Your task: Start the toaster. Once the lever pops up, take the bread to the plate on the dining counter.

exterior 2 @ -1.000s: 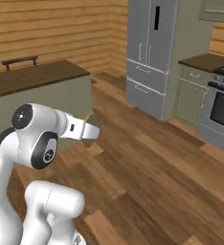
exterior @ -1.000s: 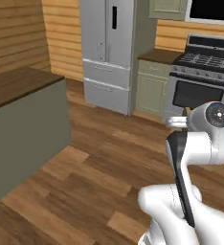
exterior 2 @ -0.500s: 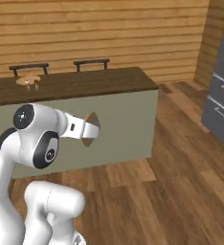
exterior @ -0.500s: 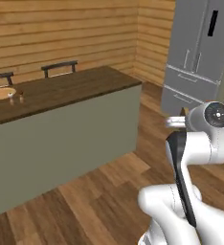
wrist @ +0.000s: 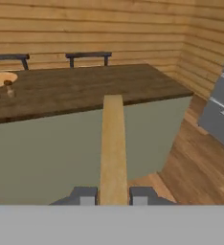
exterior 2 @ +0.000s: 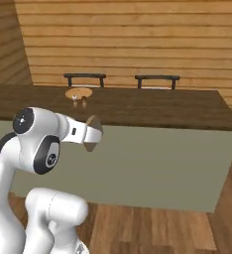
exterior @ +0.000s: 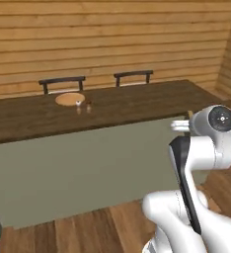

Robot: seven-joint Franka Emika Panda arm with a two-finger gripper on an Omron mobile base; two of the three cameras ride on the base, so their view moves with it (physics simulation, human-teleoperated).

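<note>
Between the jaws (wrist: 113, 195), shut on it, the bread (wrist: 112, 143) runs edge-on toward twelve o'clock in the hand view. Its goal, the plate (wrist: 1, 78), lies on the bench (wrist: 95, 88) at ten o'clock, well apart, beside two shakers (wrist: 2, 89).

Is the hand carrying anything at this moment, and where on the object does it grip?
Yes. The hand is shut on the bread, seen edge-on, pinching its near edge between the two fingertips; the rest of the slice sticks out ahead.
</note>
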